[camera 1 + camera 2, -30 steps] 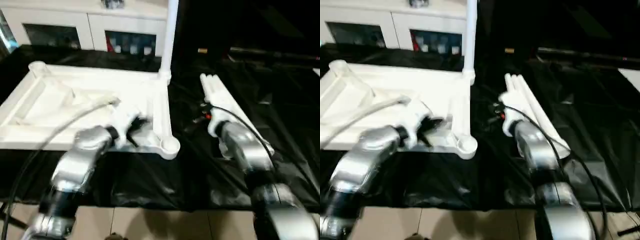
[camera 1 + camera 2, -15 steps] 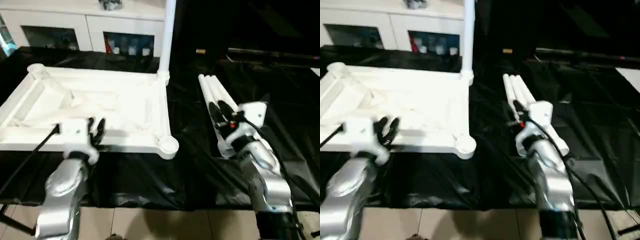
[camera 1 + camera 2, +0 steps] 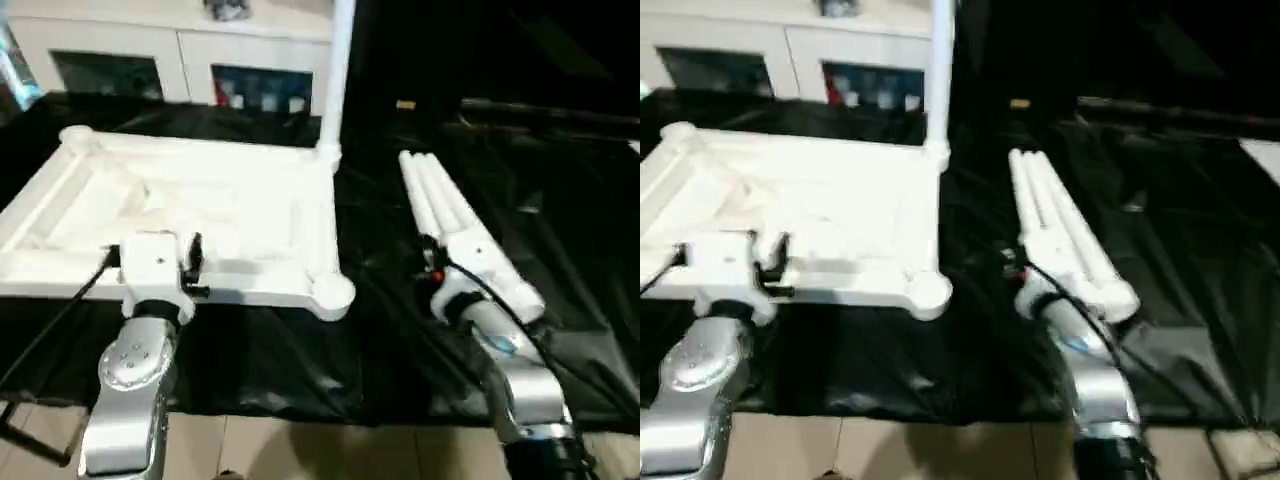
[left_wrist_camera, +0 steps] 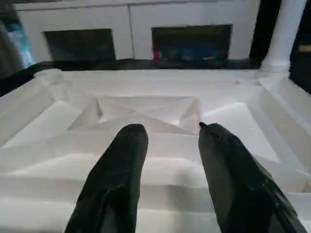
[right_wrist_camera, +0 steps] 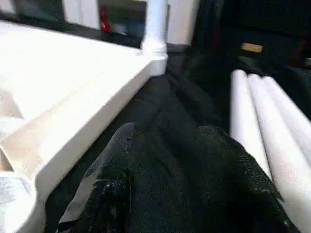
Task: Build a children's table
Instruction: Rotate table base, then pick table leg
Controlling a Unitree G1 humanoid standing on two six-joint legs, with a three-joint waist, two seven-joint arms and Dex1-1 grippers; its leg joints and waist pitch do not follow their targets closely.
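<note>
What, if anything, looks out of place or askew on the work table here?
Nothing looks damaged or spilled. The tabletop lies underside up on the black-draped table, with one leg standing upright in its far right corner socket. Three loose legs lie side by side to its right. The near right socket is empty.

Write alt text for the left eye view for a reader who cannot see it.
An upside-down white tabletop lies on a black-draped work table, with one white leg standing upright in its far right corner socket. Three loose legs lie side by side to its right. The left gripper is at the tabletop's near edge, the right arm by the loose legs.
</note>
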